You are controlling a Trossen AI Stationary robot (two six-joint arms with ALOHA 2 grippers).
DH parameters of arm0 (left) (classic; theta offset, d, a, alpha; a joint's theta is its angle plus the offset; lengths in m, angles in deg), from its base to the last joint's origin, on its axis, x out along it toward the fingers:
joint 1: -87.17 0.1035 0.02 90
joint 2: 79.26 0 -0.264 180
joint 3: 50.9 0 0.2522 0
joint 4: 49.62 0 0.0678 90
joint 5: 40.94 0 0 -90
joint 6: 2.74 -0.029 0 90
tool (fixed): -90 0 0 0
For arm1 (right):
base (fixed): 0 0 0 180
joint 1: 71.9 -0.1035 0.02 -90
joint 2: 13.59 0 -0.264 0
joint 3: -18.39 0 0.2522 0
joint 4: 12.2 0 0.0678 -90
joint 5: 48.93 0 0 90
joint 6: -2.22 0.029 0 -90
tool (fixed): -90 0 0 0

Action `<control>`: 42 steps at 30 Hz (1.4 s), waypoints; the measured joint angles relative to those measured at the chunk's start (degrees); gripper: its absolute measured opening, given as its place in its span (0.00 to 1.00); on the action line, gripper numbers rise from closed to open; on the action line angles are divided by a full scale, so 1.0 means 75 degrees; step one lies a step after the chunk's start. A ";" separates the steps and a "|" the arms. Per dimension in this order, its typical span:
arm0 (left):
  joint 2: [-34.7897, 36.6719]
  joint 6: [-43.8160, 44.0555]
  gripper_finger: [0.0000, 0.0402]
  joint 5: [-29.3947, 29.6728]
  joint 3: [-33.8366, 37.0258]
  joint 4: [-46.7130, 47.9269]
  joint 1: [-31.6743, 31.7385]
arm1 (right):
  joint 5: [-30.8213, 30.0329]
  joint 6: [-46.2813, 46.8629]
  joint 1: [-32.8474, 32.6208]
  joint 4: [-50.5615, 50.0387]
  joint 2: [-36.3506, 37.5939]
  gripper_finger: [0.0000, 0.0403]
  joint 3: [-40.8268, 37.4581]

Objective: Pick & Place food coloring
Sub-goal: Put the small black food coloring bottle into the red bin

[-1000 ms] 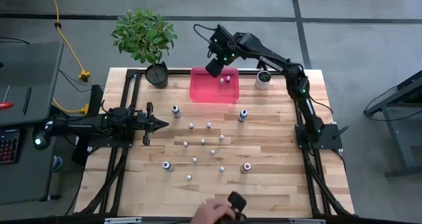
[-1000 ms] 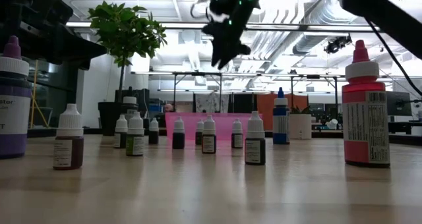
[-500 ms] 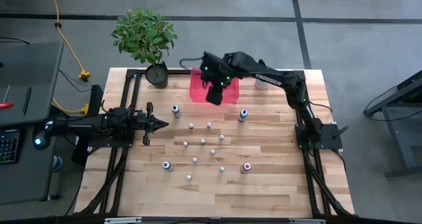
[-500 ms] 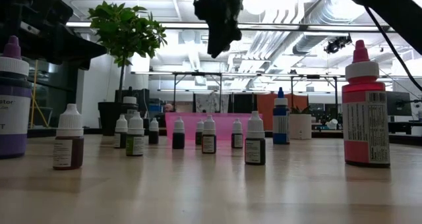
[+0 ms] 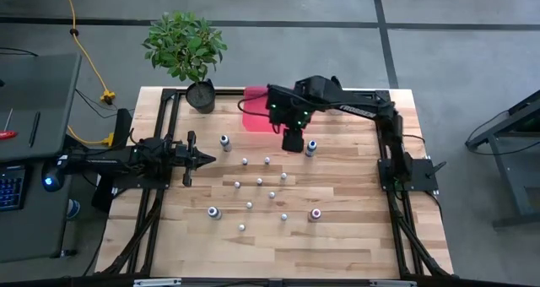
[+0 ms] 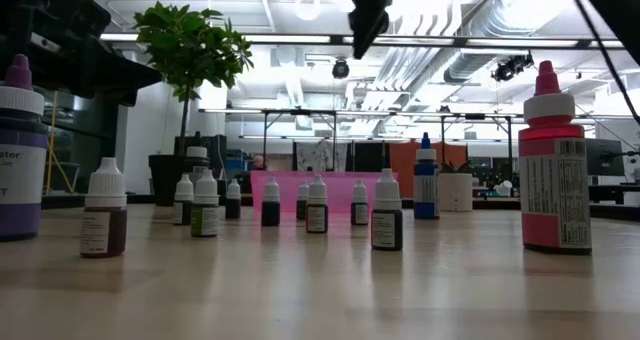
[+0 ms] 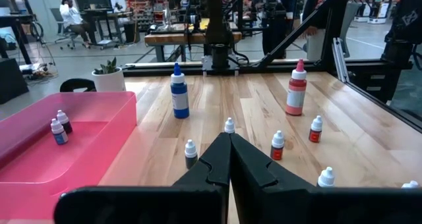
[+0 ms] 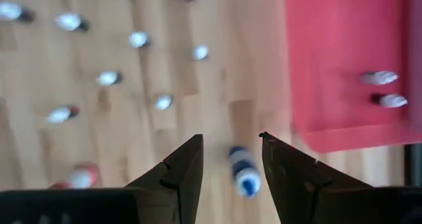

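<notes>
Wooden tabletop (image 5: pixel 337 228): two tiny bottles (image 7: pixel 59 126) lie in the pink plastic tray (image 7: pixel 39 151); beside it, right gripper (image 8: pixel 231 140) hovers released (over the blue-capped bottle (image 8: pixel 243 170)), a dozen remaining.

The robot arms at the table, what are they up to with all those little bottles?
They are moving food coloring bottles into the pink bin, which already holds two small bottles. The right gripper is open and empty, hanging above the table just in front of the bin, right over the blue bottle, which looks like its next pick. The left gripper is shut and waits at the left side of the table. About a dozen bottles stand on the table.
</notes>
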 joint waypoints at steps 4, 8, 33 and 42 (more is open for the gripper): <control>0.0003 0.0002 0.00 0.0000 0.0002 0.0000 0.0002 | 0.0163 0.0310 -0.0190 0.0419 0.0821 0.36 -0.1438; 0.0003 0.0000 0.00 0.0000 0.0000 0.0000 0.0000 | 0.0210 0.0777 -0.0314 0.1116 0.1805 0.36 -0.3423; 0.0003 0.0003 0.00 0.0003 0.0000 0.0002 -0.0001 | 0.0582 0.0844 -0.1061 0.8736 0.3433 0.36 -1.0255; 0.0000 0.0003 0.00 0.0003 0.0000 -0.0001 -0.0001 | 0.0378 0.0416 -0.1041 0.9596 0.2460 0.36 -0.9906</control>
